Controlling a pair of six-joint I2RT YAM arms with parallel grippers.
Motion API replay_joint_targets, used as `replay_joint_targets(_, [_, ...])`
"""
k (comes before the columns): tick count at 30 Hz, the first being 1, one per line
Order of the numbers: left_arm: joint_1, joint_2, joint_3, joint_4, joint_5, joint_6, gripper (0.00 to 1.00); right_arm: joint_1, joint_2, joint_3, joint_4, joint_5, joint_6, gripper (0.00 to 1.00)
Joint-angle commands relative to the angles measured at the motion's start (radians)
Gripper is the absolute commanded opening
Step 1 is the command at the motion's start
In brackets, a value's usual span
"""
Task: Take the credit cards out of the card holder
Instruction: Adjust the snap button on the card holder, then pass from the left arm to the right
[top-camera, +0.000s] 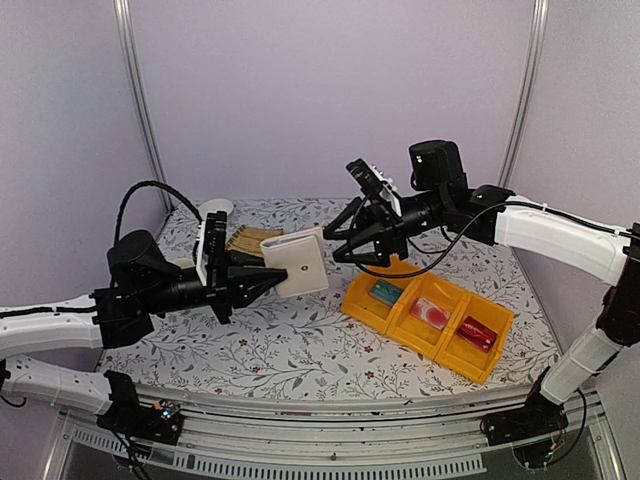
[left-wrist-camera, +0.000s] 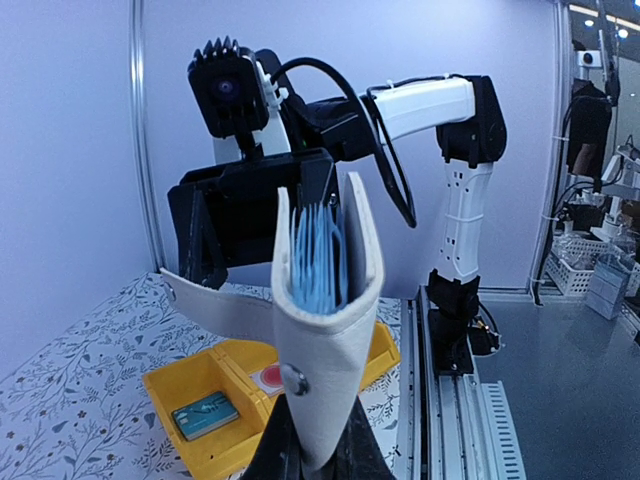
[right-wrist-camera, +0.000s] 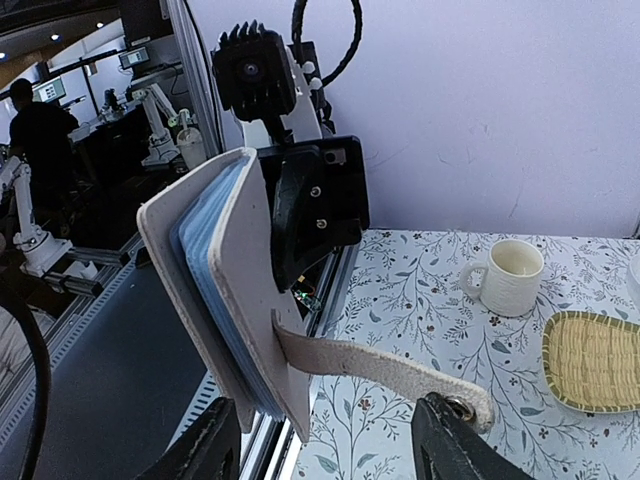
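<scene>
Card holder (left-wrist-camera: 325, 300) clamped in left gripper (top-camera: 272, 283); right gripper (top-camera: 334, 245) gapes at its tab (right-wrist-camera: 380, 365); print on credit cards (top-camera: 385, 291) unreadable.

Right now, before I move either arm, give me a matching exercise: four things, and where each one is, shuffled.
1 card holder
2 teal card
3 red-circle card
4 mug

A middle compartment of the yellow tray
B standing on the tablecloth
C clamped in the left fingers
D tray's end compartment nearest the card holder

Pairs: 1-C, 2-D, 3-A, 4-B
</scene>
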Motion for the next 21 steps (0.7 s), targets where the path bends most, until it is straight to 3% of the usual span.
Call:
replay_joint_targets(1, [0.024,-0.017,-0.003,0.053,0.109,0.024,0.00,-0.001,-0.062,-0.014,-0.039,0.008,-0.050,0.60])
replay_joint_targets(9, [0.039,-0.012,0.004,0.039,0.159,0.025,0.00,-0.001,-0.076,-0.040,0.028,0.124,-0.007,0.60])
replay_joint_targets(16, [0.047,-0.004,0.005,0.038,0.177,0.023,0.00,-0.001,-0.071,-0.047,0.055,0.149,0.007,0.69])
replay_joint_targets(21, [0.049,0.003,0.006,0.048,0.168,0.017,0.00,0.049,-0.027,-0.017,-0.049,0.162,-0.053,0.68])
